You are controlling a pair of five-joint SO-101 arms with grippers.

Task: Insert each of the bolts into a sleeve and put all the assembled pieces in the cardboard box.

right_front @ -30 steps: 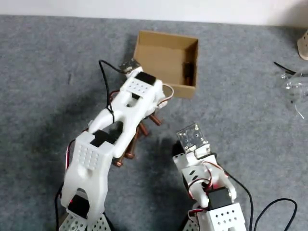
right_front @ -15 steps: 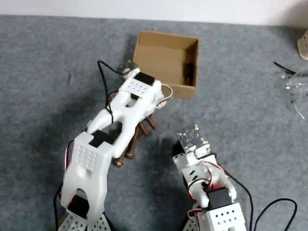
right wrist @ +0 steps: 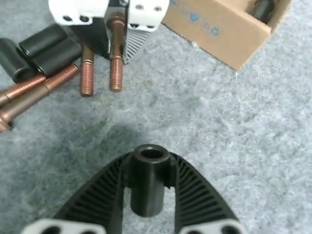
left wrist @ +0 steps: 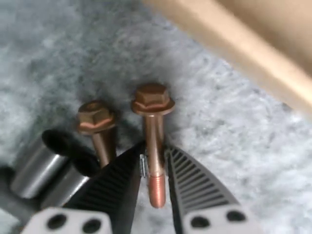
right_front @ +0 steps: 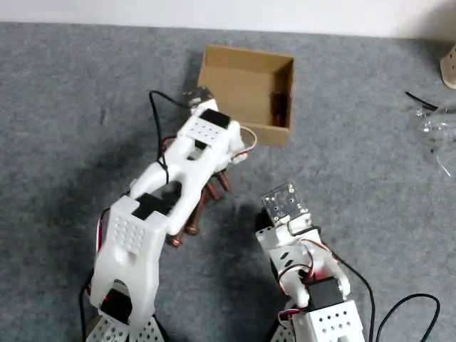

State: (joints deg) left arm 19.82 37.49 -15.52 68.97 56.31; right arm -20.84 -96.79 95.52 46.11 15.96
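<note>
Gripping a copper bolt (left wrist: 153, 122) around the middle of its stem, the left tool (left wrist: 155, 152) is shut tight on it. The bolt's six-sided head sticks out one way and the screw end the other. The right tool (right wrist: 147, 163) is closed around the sides of a short black sleeve (right wrist: 146, 192), with the hole end left free. Seen from above, the cardboard box (right_front: 239, 85) sits at 12 o'clock on the gray table (right_front: 356, 178). One dark piece (right_front: 279, 107) lies inside it. More bolts (right_front: 194, 214) lie near the box's 7 o'clock, and loose sleeves (right wrist: 48, 41) lie beside them. I think the bolt is hard, smooth and a bit heavy, so it could twist or slip. Holding the stem and keeping the screw end bare looks right. The sleeve seems stiff and round, so it is best held by its sides, never over the hole.
</note>
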